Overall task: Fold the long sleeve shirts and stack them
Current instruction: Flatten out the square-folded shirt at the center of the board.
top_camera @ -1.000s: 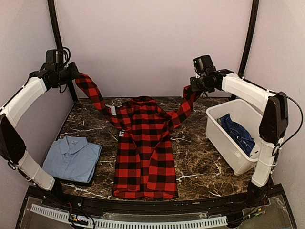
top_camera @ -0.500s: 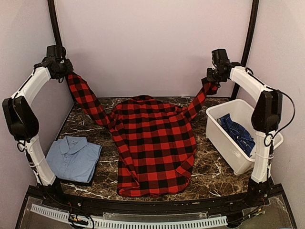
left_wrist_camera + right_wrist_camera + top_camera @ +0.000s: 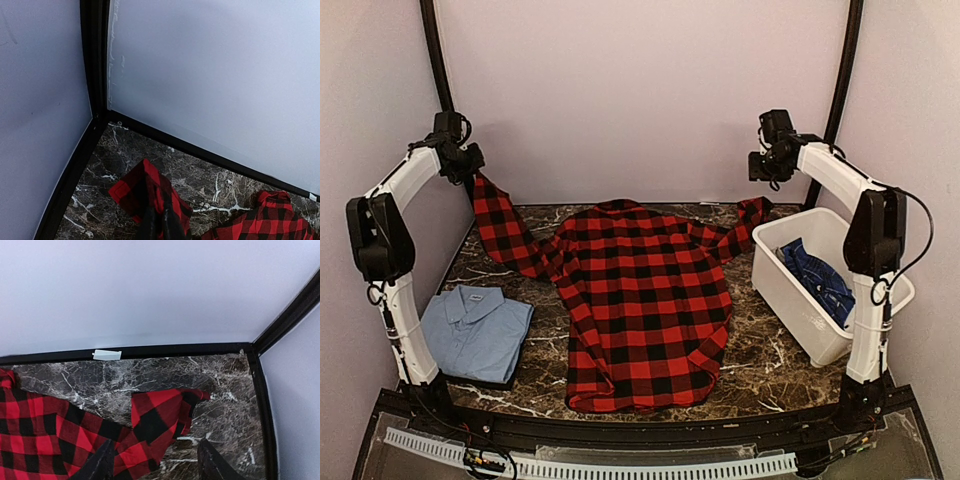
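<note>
One cuff of the flannel (image 3: pixel 645 300) sat clamped in my left end effector (image 3: pixel 161 224), held high, I judged, to spread the shirt flat; my right end effector (image 3: pixel 156 460) stood apart above the other sleeve, lying on the worktop (image 3: pixel 760 350).

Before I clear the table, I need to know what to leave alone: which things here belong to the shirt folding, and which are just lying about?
Part of the job:
- red-and-black checked flannel, spread out
- light blue shirt, folded
- dark blue patterned shirt, in the bin

Just there:
- white bin
- small pale tab on the back frame
</note>
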### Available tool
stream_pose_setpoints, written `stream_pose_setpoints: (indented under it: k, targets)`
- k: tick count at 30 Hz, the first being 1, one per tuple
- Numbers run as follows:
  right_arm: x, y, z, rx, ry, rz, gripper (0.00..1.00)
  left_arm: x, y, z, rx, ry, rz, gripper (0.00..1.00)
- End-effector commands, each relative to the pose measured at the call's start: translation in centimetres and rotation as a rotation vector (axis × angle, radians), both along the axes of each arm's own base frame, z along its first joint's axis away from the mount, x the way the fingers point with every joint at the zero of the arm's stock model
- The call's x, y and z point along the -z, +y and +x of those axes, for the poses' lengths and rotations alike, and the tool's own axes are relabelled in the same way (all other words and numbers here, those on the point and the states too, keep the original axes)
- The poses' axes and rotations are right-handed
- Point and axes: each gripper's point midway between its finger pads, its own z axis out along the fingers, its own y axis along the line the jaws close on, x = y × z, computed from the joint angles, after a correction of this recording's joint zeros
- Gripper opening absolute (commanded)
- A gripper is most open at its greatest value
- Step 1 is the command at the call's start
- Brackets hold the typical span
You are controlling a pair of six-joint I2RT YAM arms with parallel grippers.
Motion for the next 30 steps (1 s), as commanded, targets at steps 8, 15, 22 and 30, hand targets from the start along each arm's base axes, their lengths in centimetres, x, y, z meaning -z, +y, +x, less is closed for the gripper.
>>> stream_pose_setpoints:
  k: [8,15,22,30]
  targets:
    - [-4.6,9.8,-7.3,-0.217,-0.044,0.057,0.64,3.6,-6.0,-1.1,0.160,0.118,-0.059,0.62]
    - [-1.2,16.4,-15.3,-0.369,0.025,0.143,0.64,4.8,-13.8,-5.8,0.299,0.131,-0.113,0.68]
    - [3.6,20.0,-22.5,-0.459,0.132,0.208,0.63,9.6,-21.0,-11.9,0.431,0.191,-0.288,0.56]
    - [10.6,21.7,-29.1,-0.521,0.291,0.262,0.62,15.7,-26.4,-16.4,0.547,0.300,-0.445,0.42]
